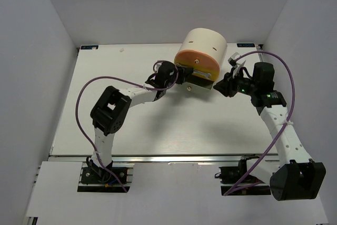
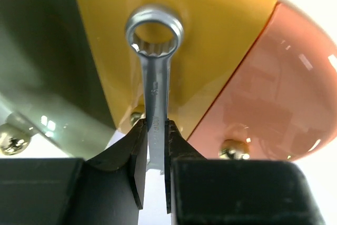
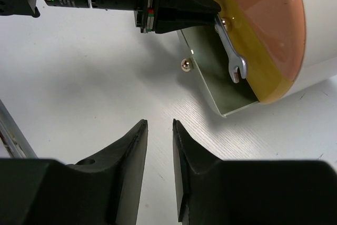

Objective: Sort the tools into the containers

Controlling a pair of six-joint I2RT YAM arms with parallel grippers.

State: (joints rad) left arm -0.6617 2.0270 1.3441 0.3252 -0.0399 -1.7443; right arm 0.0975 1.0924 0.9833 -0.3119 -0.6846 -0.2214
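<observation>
At the far middle of the white surface [image 1: 158, 130], the cream drum cabinet [image 1: 205, 43] lies with its drawer fronts turned toward me and one pale grey drawer [image 3: 221, 85] pulled out at its foot. My left fingers [image 2: 138, 156] are clamped on the shank of the silver wrench [image 2: 156, 82]. Its long axis runs straight out from between them, and its ring end sits close against the yellow drawer front [image 2: 100, 35]. From the right wrist, the wrench's free end hangs just above the open drawer, so the release looks to turn on that short drop. My right fingers [image 3: 131, 151] stand apart and empty over bare surface beside the cabinet, well off the wrench. The left arm is plainly the nearer.
</observation>
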